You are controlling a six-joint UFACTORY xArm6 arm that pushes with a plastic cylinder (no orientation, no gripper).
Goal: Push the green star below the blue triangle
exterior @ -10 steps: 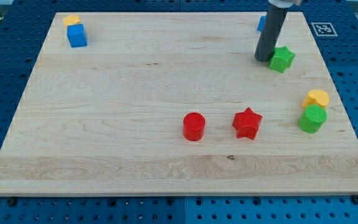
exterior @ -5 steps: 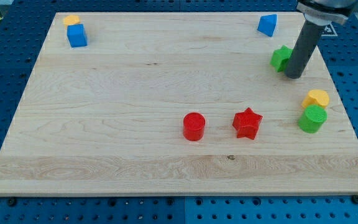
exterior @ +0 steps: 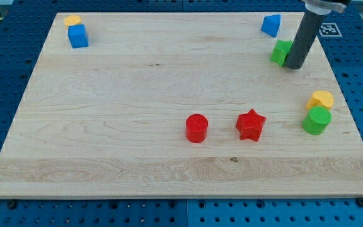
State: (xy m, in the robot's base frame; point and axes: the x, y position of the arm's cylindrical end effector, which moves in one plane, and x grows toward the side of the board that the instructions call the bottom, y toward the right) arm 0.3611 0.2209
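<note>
The green star (exterior: 280,52) lies near the view's top right, partly hidden behind my rod. The blue triangle (exterior: 270,25) sits just above it, slightly to the left, near the board's top edge. My tip (exterior: 294,65) rests on the board against the star's right side.
A yellow block (exterior: 321,99) and a green cylinder (exterior: 317,120) stand at the right edge. A red star (exterior: 251,125) and a red cylinder (exterior: 196,128) sit at lower centre. A blue cube (exterior: 78,36) and a small yellow block (exterior: 72,20) are at top left.
My rod went from the star's left side round to its right side. The green star has shifted a little to the left and up, closer under the blue triangle.
</note>
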